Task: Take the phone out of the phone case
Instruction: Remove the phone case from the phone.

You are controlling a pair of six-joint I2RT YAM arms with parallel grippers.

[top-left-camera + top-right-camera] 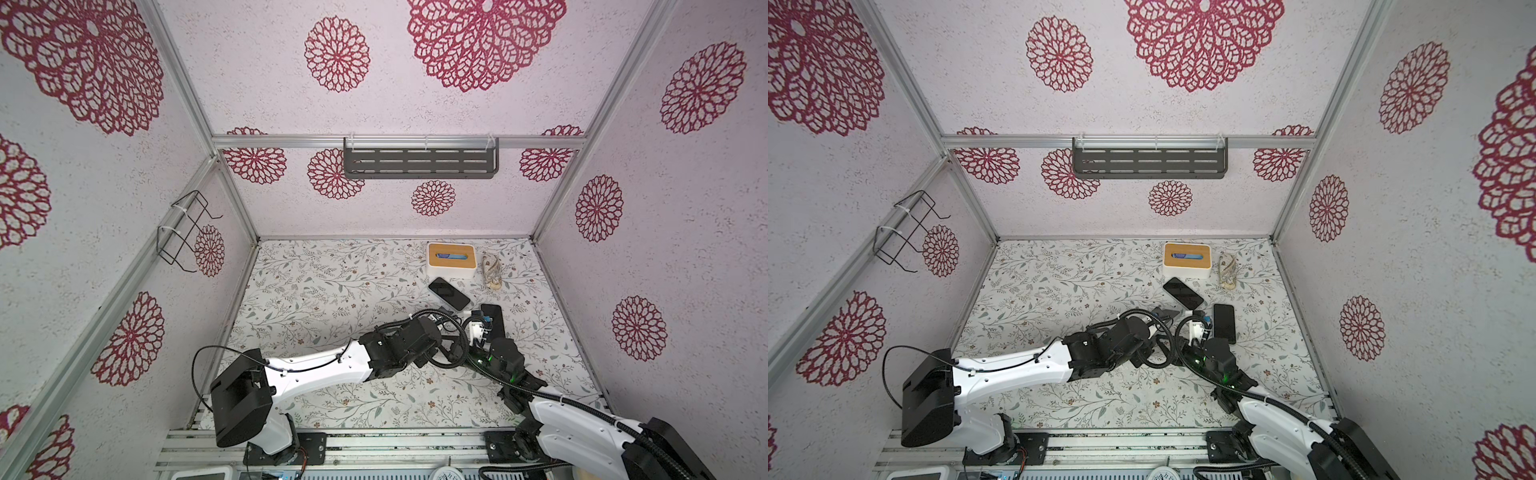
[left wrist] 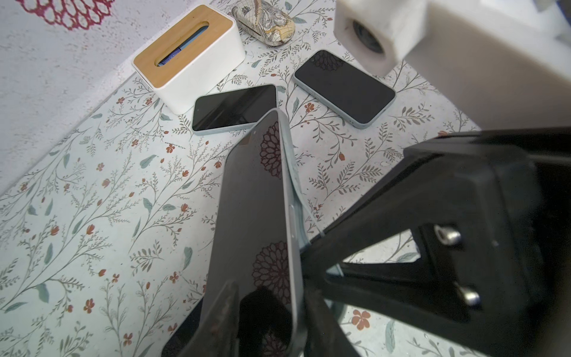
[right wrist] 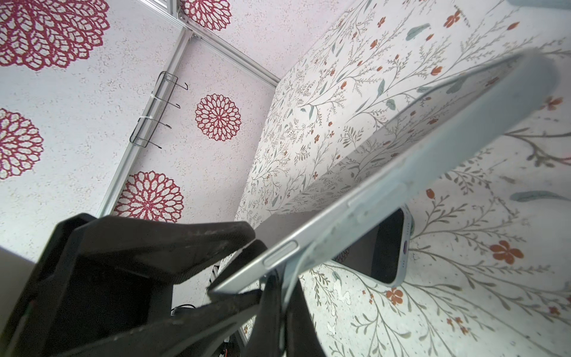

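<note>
A phone (image 2: 253, 201) with a dark screen stands on edge above the table, near its middle right (image 1: 1165, 311). My left gripper (image 2: 268, 296) is closing on the phone's near end, one finger on the screen side and one on the back. The pale blue phone case (image 2: 292, 173) is peeled partly off the phone's back. My right gripper (image 3: 282, 287) is shut on the thin loose edge of the case (image 3: 463, 123), right beside the phone's silver side (image 3: 278, 253). From above, the wrists and cables hide both grips.
Two more cased phones (image 1: 449, 294) (image 1: 492, 320) lie flat just beyond the grippers. A white tissue box with a wooden lid (image 1: 451, 259) and a patterned glasses case (image 1: 492, 272) sit at the back. A shelf (image 1: 419, 160) and a wire rack (image 1: 183, 232) hang on the walls.
</note>
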